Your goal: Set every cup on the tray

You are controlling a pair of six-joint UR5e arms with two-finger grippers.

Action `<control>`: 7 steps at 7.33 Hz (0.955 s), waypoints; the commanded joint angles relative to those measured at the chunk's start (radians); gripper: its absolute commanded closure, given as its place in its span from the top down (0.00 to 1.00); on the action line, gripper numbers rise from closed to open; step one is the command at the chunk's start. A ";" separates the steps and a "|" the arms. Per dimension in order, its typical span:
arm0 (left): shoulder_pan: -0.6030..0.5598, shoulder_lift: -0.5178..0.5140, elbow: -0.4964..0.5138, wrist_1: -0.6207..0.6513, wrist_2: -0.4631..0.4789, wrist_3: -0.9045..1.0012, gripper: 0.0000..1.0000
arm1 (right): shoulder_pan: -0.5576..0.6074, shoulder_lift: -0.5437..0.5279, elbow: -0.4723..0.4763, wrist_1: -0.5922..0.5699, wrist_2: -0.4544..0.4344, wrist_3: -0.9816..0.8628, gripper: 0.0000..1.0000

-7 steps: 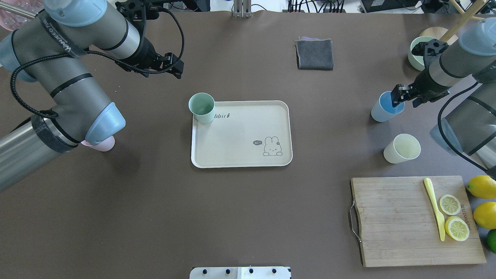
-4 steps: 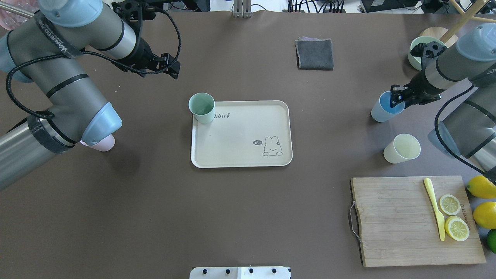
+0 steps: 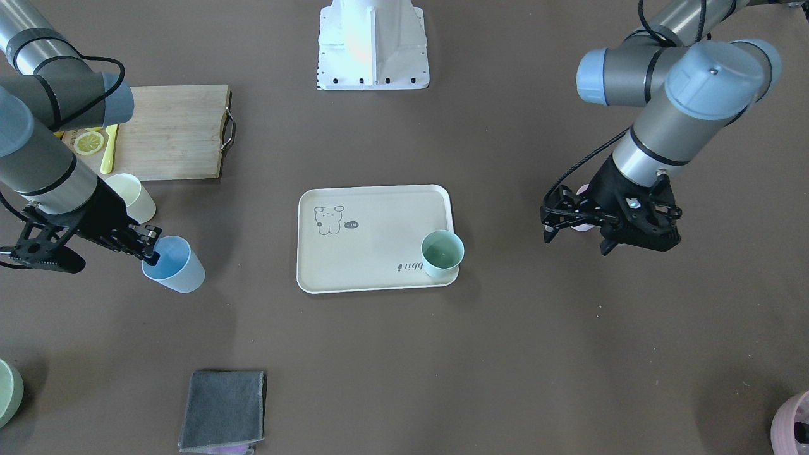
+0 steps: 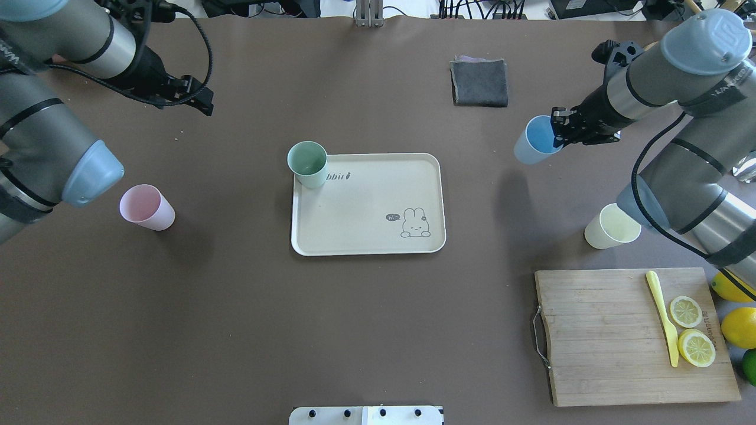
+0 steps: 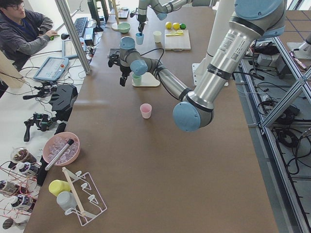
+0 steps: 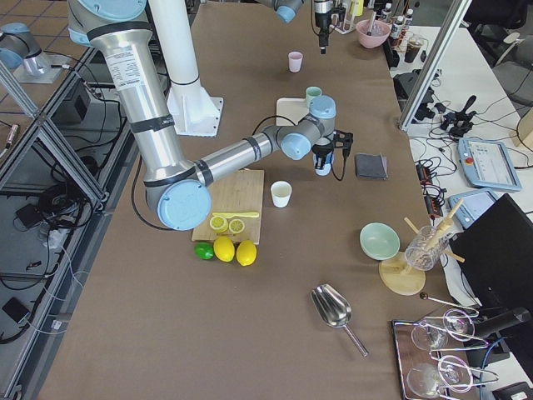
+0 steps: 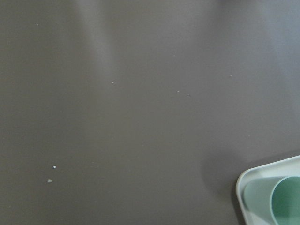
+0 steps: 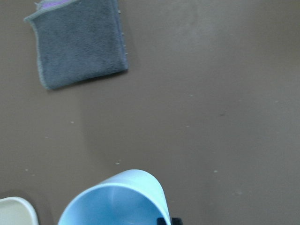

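Overhead exterior: right claw [image 4: 556, 132] seemingly aloft

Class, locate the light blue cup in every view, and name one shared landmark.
Front-facing: light blue cup lower left.
Overhead: cup upper right.
Exterior left: cup top, near centre.
Exterior right: cup near centre.
Left wrist: not in it.
Right wrist: cup at bottom edge.
Landmark: the tray.
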 commanded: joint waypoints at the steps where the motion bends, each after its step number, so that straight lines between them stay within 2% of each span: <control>1: -0.017 0.140 -0.054 -0.029 -0.002 0.070 0.98 | -0.108 0.147 -0.003 -0.109 -0.081 0.160 0.00; 4: -0.019 0.233 -0.073 -0.121 0.000 0.071 0.98 | -0.266 0.246 -0.018 -0.229 -0.205 0.234 0.00; 7: -0.027 0.237 -0.079 -0.121 0.000 0.071 0.98 | -0.265 0.349 -0.139 -0.227 -0.212 0.233 0.00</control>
